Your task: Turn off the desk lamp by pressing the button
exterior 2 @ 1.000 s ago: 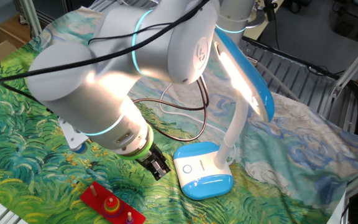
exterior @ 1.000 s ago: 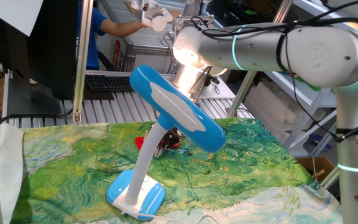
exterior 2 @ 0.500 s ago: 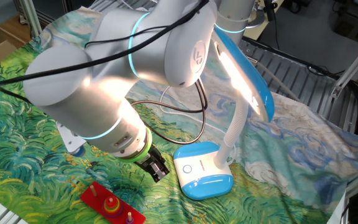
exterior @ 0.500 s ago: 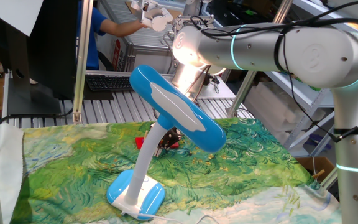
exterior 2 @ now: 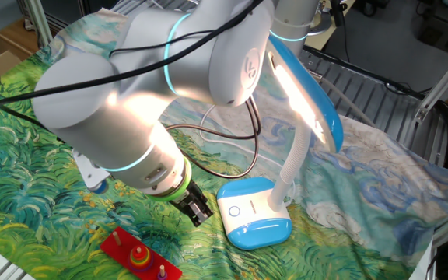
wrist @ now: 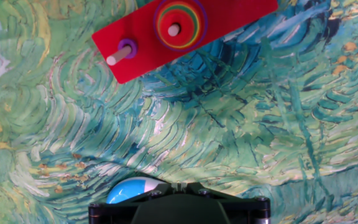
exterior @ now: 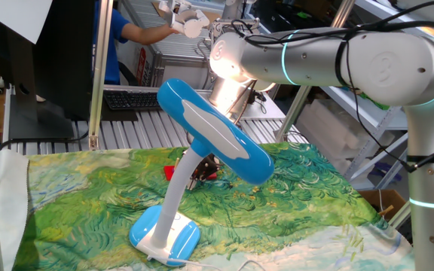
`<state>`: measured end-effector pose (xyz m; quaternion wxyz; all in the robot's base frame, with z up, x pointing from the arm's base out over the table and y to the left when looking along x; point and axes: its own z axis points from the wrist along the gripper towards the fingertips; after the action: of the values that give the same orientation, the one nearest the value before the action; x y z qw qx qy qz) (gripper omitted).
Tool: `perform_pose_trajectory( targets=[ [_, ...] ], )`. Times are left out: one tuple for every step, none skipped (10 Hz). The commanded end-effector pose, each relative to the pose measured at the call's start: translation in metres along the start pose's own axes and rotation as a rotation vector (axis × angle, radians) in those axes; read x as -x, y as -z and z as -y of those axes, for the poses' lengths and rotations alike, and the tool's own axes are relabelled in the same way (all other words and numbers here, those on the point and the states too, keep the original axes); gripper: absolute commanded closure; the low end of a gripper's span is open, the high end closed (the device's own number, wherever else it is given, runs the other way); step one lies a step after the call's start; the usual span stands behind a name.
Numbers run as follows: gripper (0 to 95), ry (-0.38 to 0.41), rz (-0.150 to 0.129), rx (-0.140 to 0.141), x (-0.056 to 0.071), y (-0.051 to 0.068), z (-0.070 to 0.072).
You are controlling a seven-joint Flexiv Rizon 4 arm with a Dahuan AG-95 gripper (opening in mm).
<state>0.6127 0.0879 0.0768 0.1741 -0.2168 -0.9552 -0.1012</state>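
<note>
One fixed view, left to right: painted green cloth point(exterior: 74, 196) over the table; the desk lamp point(exterior: 202, 150) stands on it, blue-and-white base point(exterior: 164, 235) at the near edge, white neck curving up to the long blue head with its white stripe. Behind the neck a scrap of red, and my gripper point(exterior: 200, 175) dark and mostly hidden. My arm point(exterior: 337, 56) runs in from the right, above the lamp head. Jaw state unreadable from here

Other fixed view, left to right: red peg board point(exterior 2: 140, 257) with colored rings at the lower edge of the cloth point(exterior 2: 22, 179); my gripper point(exterior 2: 196, 208) angled steeply down, black fingers pressed together, nothing between them — clenched on nothing. Tip sits just beside the left edge of the lamp base point(exterior 2: 253, 214), near it, not on it. This side shows the base's top face with its button markings, and the underside of the head point(exterior 2: 306, 93) glowing: lamp still lit. Neither was visible from the first side

Hand view: peg board point(wrist: 179, 34) along the top, one peg with a single purple ring at left, stacked rings at right; swirled cloth point(wrist: 260, 124) in the middle; my own dark body at the bottom edge with a sliver of blue-and-white base point(wrist: 132, 188) at its left. Closed fingertips in frame here
</note>
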Motion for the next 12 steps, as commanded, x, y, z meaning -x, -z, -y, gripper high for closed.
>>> perform_pose_trajectory(
  targets=[
    [95.0, 0.101, 0.035, -0.022, -0.0001, -0.0002, 0.0004],
    [95.0, 0.200, 0.050, -0.030, 0.0002, -0.0001, 0.0005],
    [95.0, 0.283, 0.048, -0.032, 0.0003, 0.0000, 0.0005],
    [95.0, 0.301, 0.045, -0.032, 0.0003, 0.0000, 0.0005],
    [95.0, 0.329, 0.045, -0.036, 0.0007, 0.0000, 0.0006],
    [95.0, 0.367, 0.039, -0.045, 0.0007, 0.0000, 0.0006],
    [95.0, 0.369, 0.037, -0.050, 0.0007, 0.0000, 0.0007],
    [95.0, 0.378, 0.040, -0.056, 0.0009, 0.0000, 0.0008],
    [95.0, 0.372, 0.039, -0.056, 0.0010, -0.0001, 0.0008],
    [95.0, 0.248, -0.007, -0.051, 0.0013, -0.0003, 0.0004],
    [95.0, 0.143, -0.022, -0.045, 0.0018, -0.0007, -0.0001],
    [95.0, 0.042, -0.022, -0.042, 0.0021, -0.0005, 0.0000]
  ],
)
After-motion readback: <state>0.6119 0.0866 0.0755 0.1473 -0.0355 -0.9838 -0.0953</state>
